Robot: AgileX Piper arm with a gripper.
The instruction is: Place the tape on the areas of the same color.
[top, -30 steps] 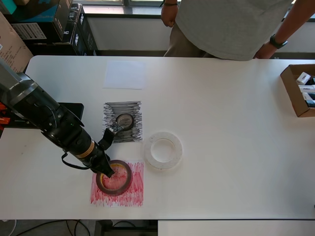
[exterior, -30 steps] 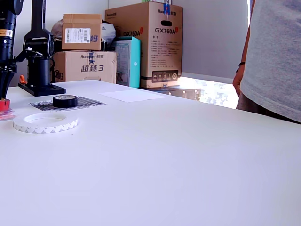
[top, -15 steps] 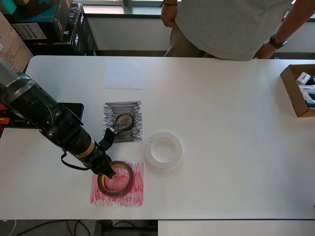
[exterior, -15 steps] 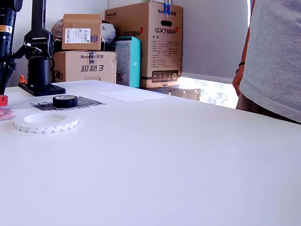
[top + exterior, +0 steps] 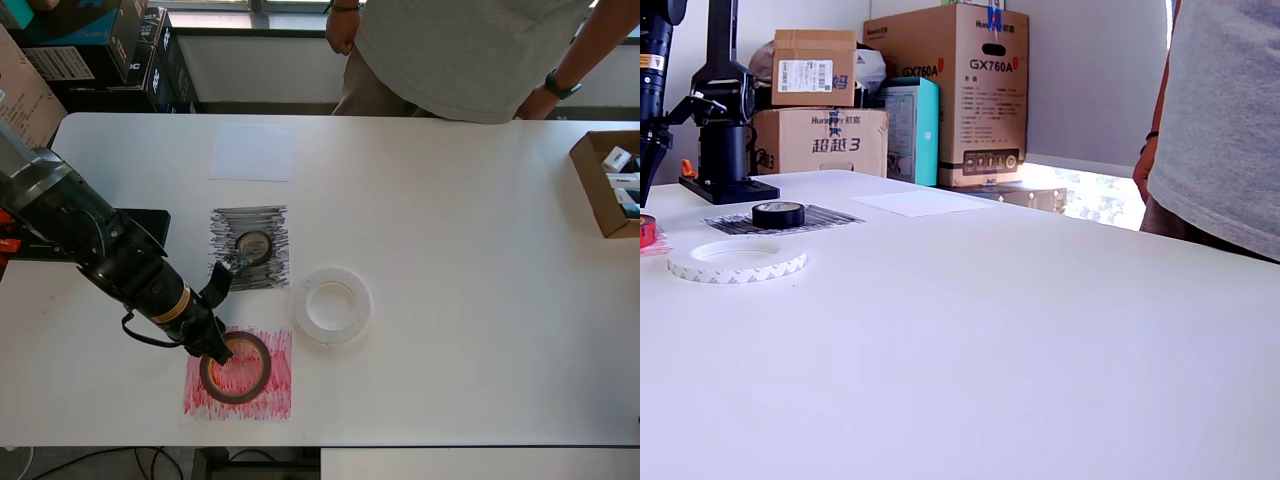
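Overhead view: dark-red roll [image 5: 236,367] lies flat, hole upward, on red patch [image 5: 270,390]; pincer [image 5: 213,347] state unclear.

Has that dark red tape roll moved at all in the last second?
Yes. In the overhead view the dark red roll has slid slightly toward the picture's bottom right on the red scribbled patch, which stayed put.

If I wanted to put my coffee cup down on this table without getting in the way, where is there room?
The wide bare stretch between the white tape roll and the cardboard box is free. The side near the arm is crowded: the gripper over the red tape roll, the black tape roll, and the white sheet.
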